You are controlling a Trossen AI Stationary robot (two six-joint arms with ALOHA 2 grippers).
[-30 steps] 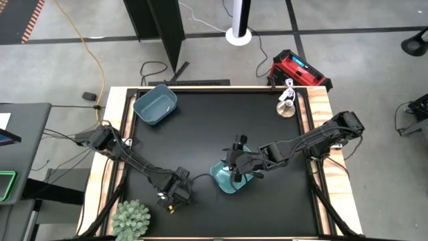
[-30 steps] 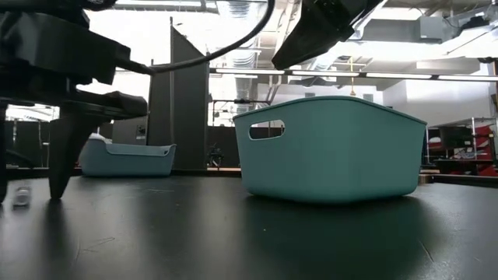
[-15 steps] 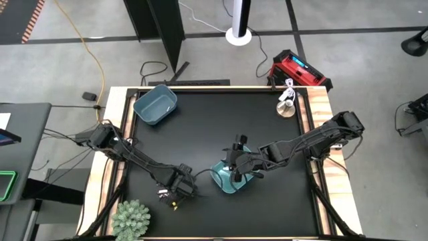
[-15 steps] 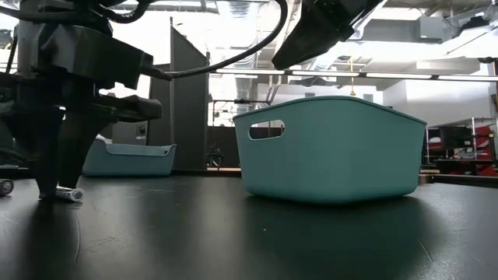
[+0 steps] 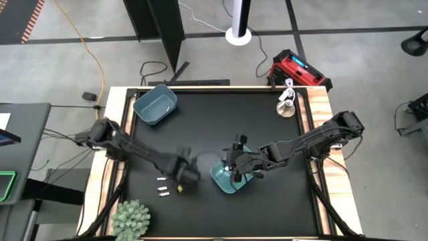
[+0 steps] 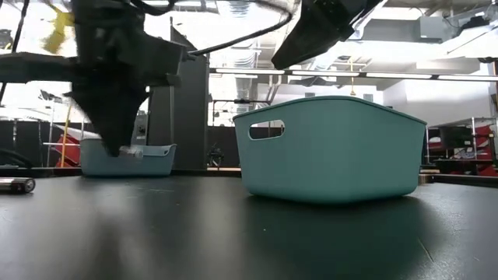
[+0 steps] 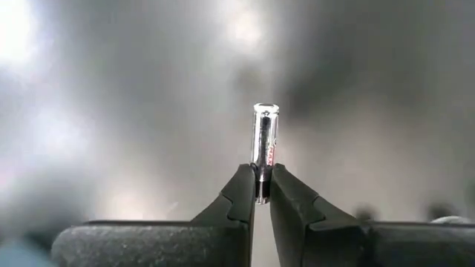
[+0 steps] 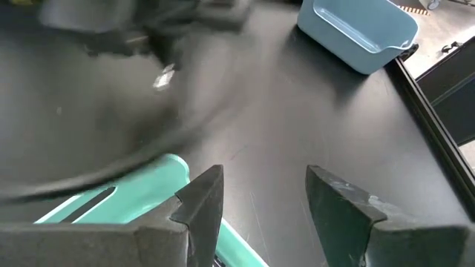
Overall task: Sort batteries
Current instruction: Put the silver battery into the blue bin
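Batteries are the business at hand, and the left gripper [image 7: 255, 194] now has one: a silvery battery [image 7: 264, 147] with a reddish mark is pinched by its lower end between the two dark fingers, standing straight out beyond the tips. Half a second ago that gripper was down at the table surface beside the loose cells; it has since risen and moved back from the front edge, and in the high view it sits just to the left of the teal bin (blurred by its own motion). The low view agrees, showing the left arm's dark bulk lifted clear of the tabletop with a small pale cylinder at its tip.

Three batteries remain on the black table [image 5: 200, 127], well to the left of the teal bin and nearer the front edge; one dark battery [image 6: 17, 184] also lies flat at the far left of the low view. The blue bin [image 5: 154, 104] stands far behind and left of the teal bin.

The right gripper [image 8: 257, 211] hangs over the teal bin with its fingers spread apart and nothing between them.

The pick therefore looks complete, and the carry appears to be under way. Which bin is the destination cannot be told yet, though the teal bin is much the closer.
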